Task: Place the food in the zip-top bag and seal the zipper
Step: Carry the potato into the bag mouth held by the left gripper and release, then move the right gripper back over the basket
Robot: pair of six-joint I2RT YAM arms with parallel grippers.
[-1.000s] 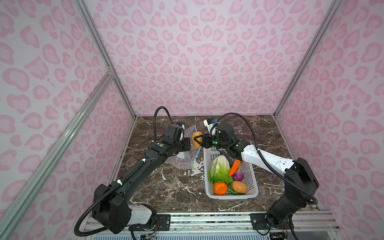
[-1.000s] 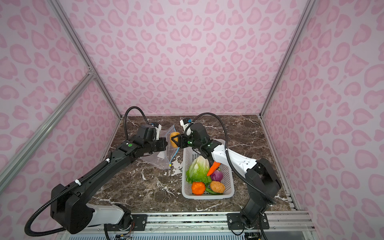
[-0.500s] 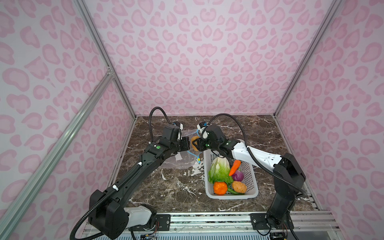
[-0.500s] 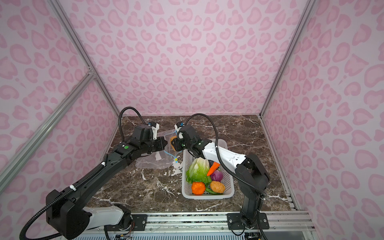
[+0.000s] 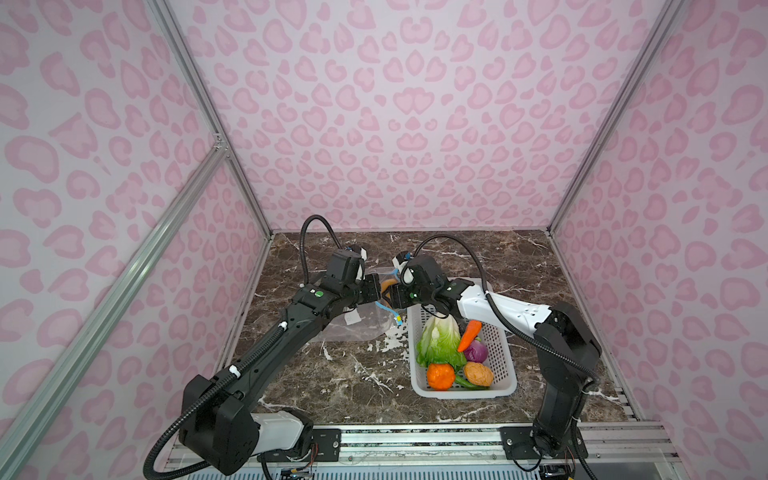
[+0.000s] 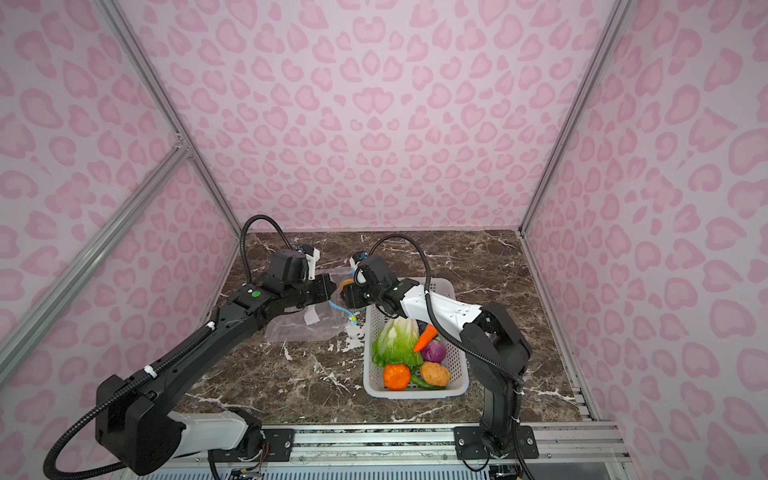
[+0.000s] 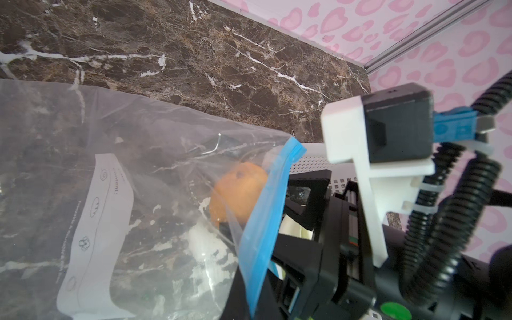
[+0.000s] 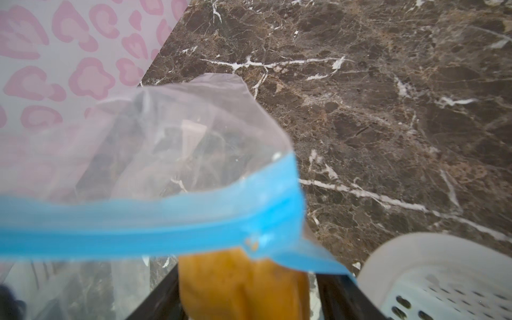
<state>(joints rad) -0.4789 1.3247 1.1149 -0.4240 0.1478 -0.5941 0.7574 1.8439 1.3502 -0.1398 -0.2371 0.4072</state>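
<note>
The zip-top bag sags on the marble table just left of centre in both top views, with its blue zipper edge lifted. A yellow-brown potato sits at the bag's mouth between the fingers of the right gripper; whether they squeeze it cannot be told. The left gripper is clenched on the bag's rim. Right of the bag, the white basket holds the cabbage, carrot, onion, orange fruit and a second potato.
</note>
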